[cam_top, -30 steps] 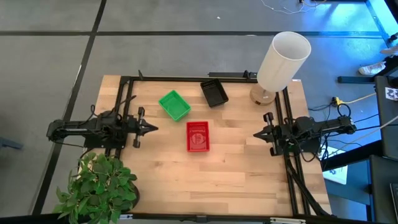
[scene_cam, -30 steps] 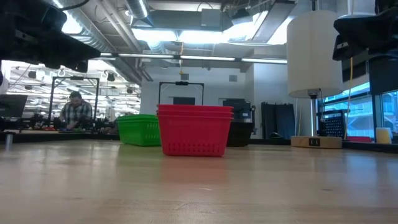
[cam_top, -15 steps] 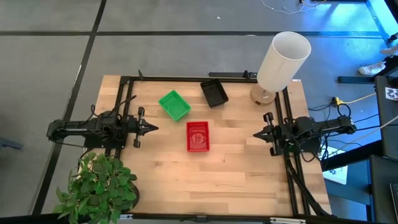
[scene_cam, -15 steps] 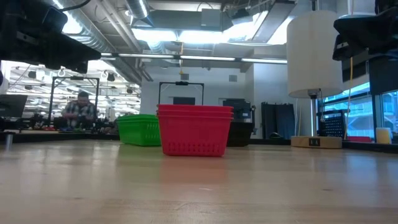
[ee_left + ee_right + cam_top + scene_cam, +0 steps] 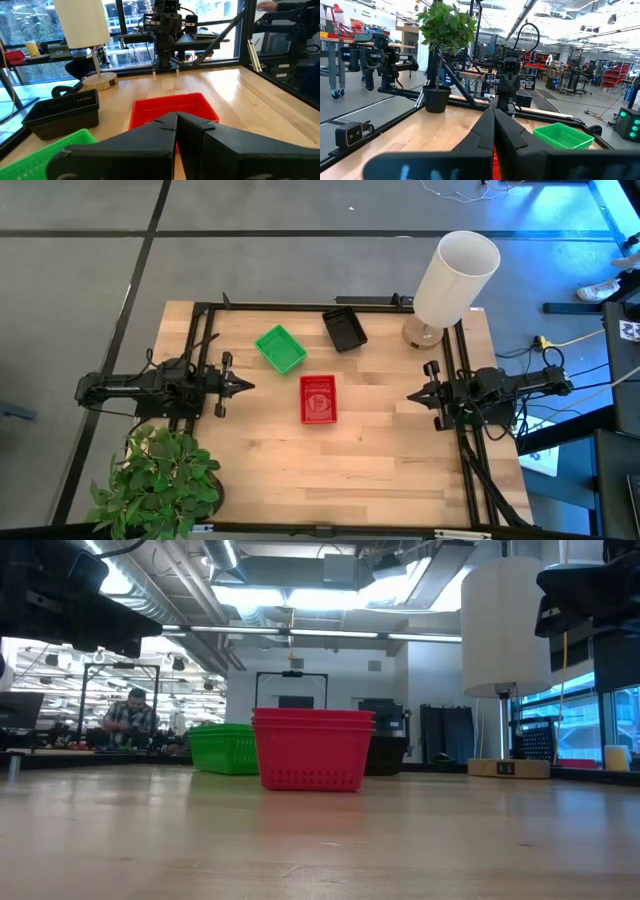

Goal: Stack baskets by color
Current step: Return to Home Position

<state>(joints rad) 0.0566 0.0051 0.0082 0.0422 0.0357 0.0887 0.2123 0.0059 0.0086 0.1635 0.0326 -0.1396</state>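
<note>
Progress: you look all but done. Every basket in view sits in a single-colour pile, and none lies loose on the counter (image 5: pixel 330 470).
Left to do: by my judgement only parking the arms, and both already sit at their own edges.
Pile count: three, one per colour. You cannot count the baskets inside each from above, though the low view shows layered rims on the red one.
Red pile (image 5: pixel 318 399): near the counter's centre, between the two claws.
Green pile (image 5: pixel 280 349): toward the back edge, left of the middle.
Black pile (image 5: pixel 345 329): close to the back edge, beside the green and apart from it.
Left claw (image 5: pixel 243 387): at the left edge, fingers together, holding nothing.
Right claw (image 5: pixel 412 395): at the right edge, likewise closed and empty.
Bystanders: one lamp shade (image 5: pixel 457 275) at the back right corner and one potted plant (image 5: pixel 160 480) at the front left.
</note>
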